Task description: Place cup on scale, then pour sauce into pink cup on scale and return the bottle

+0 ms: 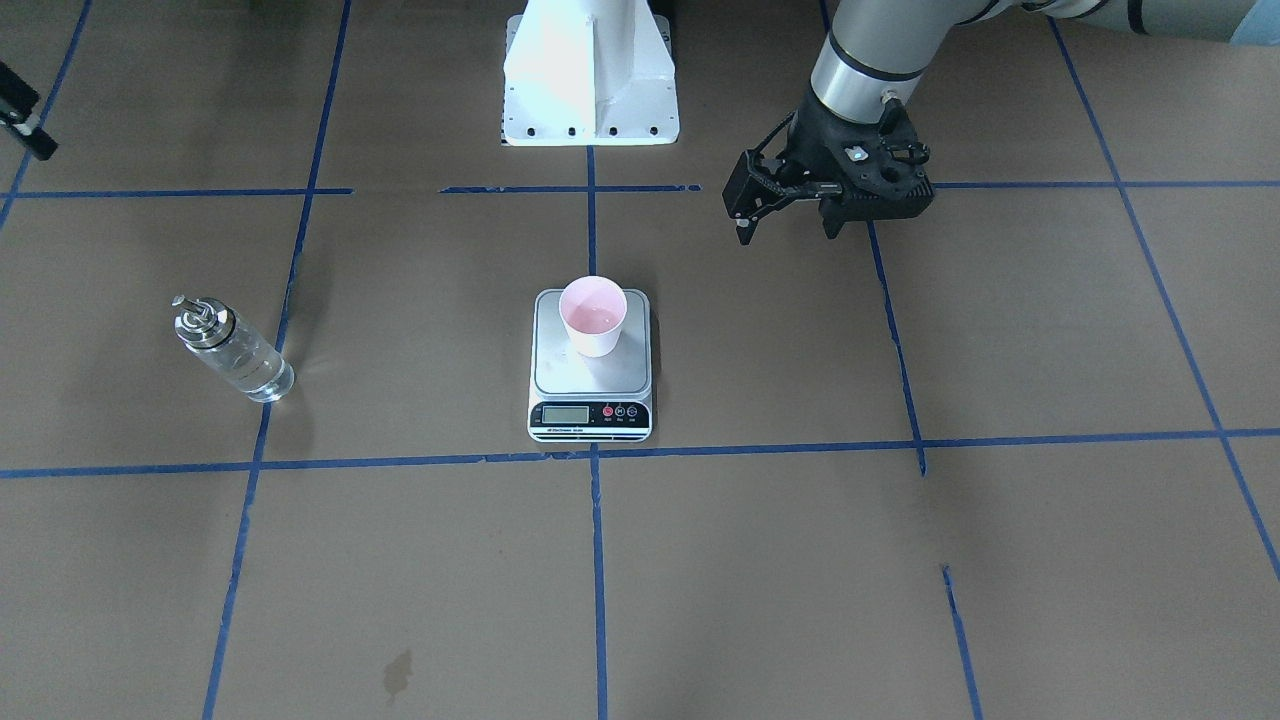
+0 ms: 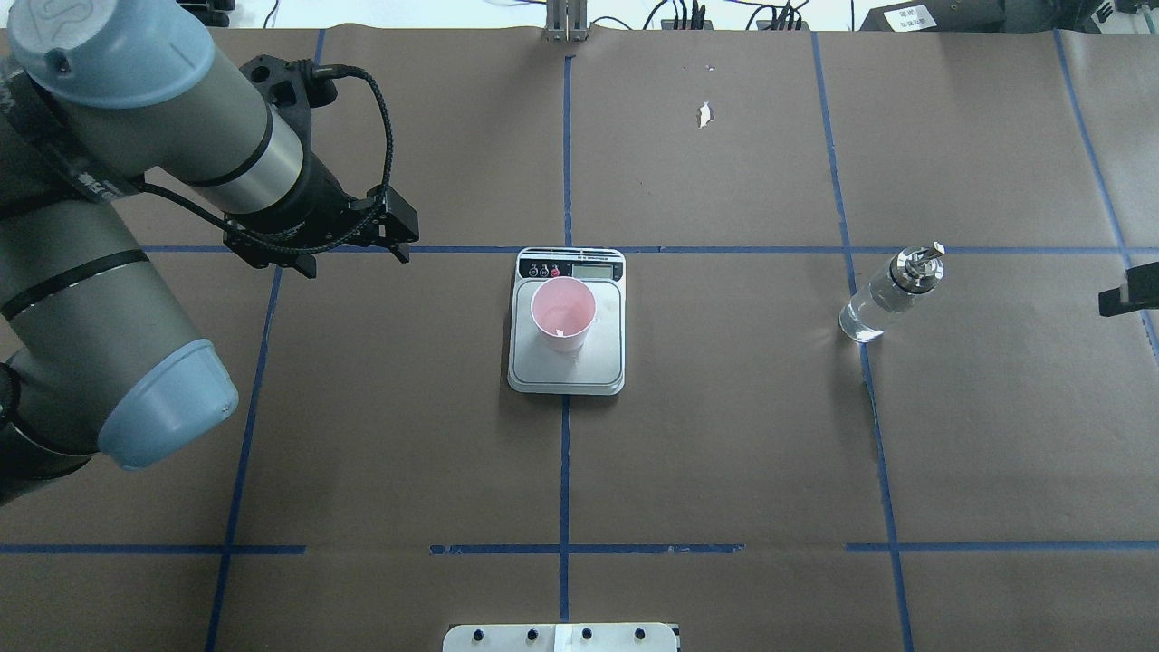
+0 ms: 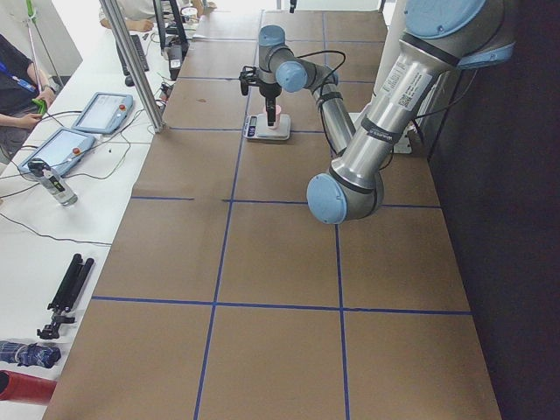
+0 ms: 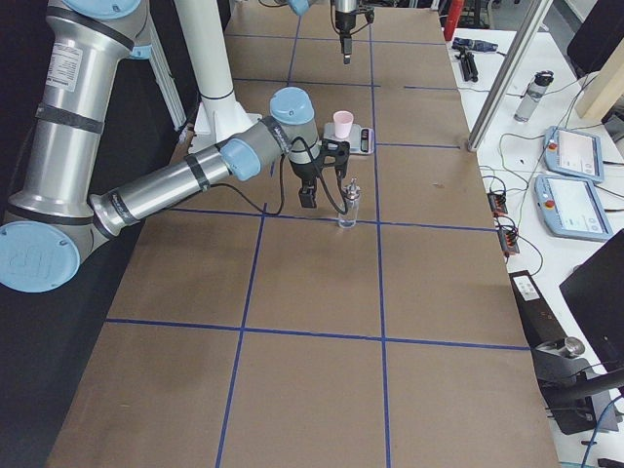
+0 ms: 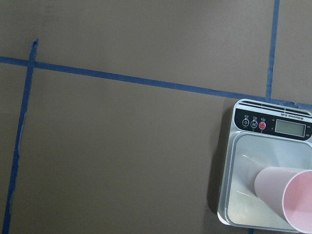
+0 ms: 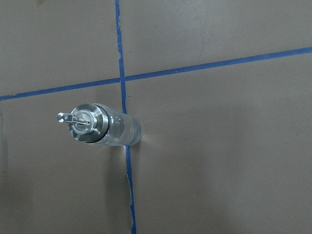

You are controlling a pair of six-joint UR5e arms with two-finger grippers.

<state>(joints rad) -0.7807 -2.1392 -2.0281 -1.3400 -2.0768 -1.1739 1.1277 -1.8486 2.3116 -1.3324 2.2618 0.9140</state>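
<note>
Your left gripper (image 1: 786,228) hangs above the table (image 1: 900,560) with its fingers spread apart and nothing between them, off to the robot's left of the scale (image 1: 560,372) and clear of it. You see the cup (image 1: 593,317) upright on the scale's silver platform, toward the half away from the display, its rim well inside the platform's edges. Your bottle (image 1: 240,355) stands upright on the table on the robot's right, well apart from the scale, its base on a blue tape line (image 1: 268,415), with clear sauce (image 1: 250,366) showing through the glass and the metal spout on top. Of the right gripper (image 2: 1125,296) you get only a dark sliver at the overhead view's edge, near the bottle but not touching it; whether its fingers are apart or together you cannot tell.
</note>
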